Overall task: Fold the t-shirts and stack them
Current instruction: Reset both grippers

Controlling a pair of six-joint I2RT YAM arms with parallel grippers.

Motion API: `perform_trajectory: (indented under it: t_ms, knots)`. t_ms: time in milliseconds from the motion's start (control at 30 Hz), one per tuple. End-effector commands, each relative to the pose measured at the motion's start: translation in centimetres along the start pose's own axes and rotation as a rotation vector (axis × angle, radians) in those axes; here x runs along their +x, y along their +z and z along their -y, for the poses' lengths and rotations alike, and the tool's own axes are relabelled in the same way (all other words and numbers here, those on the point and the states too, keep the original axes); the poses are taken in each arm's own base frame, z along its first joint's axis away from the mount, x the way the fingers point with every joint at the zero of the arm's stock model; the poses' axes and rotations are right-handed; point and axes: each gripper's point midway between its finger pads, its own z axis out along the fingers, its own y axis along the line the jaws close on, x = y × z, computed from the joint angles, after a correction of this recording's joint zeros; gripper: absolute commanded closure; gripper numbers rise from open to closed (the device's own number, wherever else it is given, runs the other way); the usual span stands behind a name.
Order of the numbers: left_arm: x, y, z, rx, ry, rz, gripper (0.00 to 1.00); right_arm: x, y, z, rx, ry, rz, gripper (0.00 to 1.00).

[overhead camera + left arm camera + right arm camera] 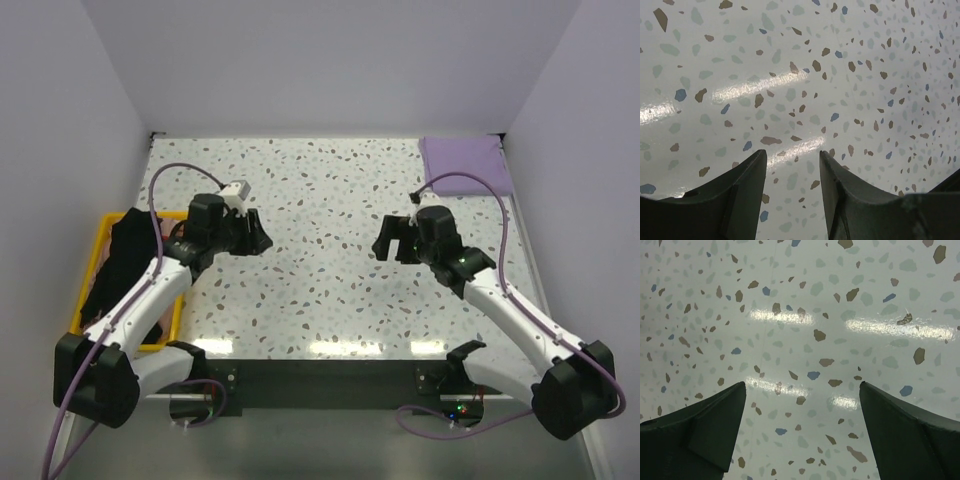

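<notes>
A pale lavender t-shirt point(463, 164) lies folded flat at the table's far right corner. A black t-shirt point(121, 262) hangs bunched in the yellow crate at the left. My left gripper point(257, 235) is open and empty over the speckled table point(320, 290), just right of the crate; its wrist view point(792, 155) shows only bare tabletop between the fingers. My right gripper point(385, 240) is open wide and empty over the table's middle right; its wrist view point(802, 387) also shows only bare tabletop. Neither gripper touches a shirt.
The yellow plastic crate point(166, 336) stands at the table's left edge, beside my left arm. White walls close the table in at the back and both sides. A dark strip runs along the near edge by the arm bases.
</notes>
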Motion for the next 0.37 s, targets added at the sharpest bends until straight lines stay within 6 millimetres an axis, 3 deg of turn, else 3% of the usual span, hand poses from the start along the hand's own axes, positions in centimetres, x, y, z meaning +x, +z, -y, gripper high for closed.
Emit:
perform_trajectory:
  t_ms: [0, 333]
  knots:
    - [-1.07, -0.80, -0.19, -0.012, 0.030, 0.064, 0.49, -0.62, -1.04, -0.95, -0.036, -0.021, -0.018, 0.01]
    - [-1.06, -0.87, -0.31, -0.019, 0.036, 0.064, 0.49, -1.41, -0.76, -0.98, -0.029, -0.015, 0.013, 0.01]
